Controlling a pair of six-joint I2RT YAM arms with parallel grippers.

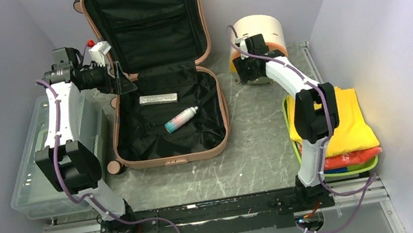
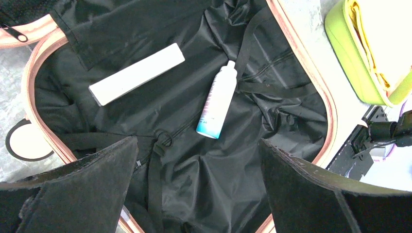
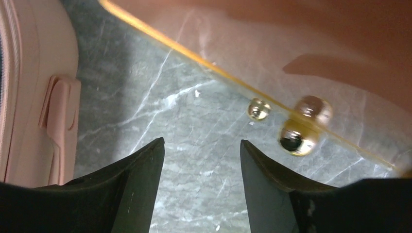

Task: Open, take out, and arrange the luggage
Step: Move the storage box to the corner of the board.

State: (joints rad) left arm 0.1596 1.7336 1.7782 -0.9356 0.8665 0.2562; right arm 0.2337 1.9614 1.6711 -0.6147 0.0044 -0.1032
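Note:
The luggage (image 1: 170,158) lies open on the table, its salmon-pink lid propped against the back wall and its black lining showing. Inside it rest a flat white box (image 1: 158,99) and a white spray bottle (image 1: 181,120) with a teal end. My left gripper (image 1: 119,80) hovers over the luggage's left rim, open and holding nothing. In the left wrist view the box (image 2: 137,74) and bottle (image 2: 217,102) lie beyond the open left gripper (image 2: 198,143). My right gripper (image 1: 249,77) is right of the luggage, over bare table. In its wrist view the right gripper (image 3: 201,143) is open and empty.
A cream round container (image 1: 259,33) with an orange base stands just behind the right gripper; its gold studs (image 3: 296,136) show close by. A lime-green tray (image 1: 294,140) with folded yellow and red cloth sits at the right. A clear plastic bin (image 1: 30,178) stands at the left.

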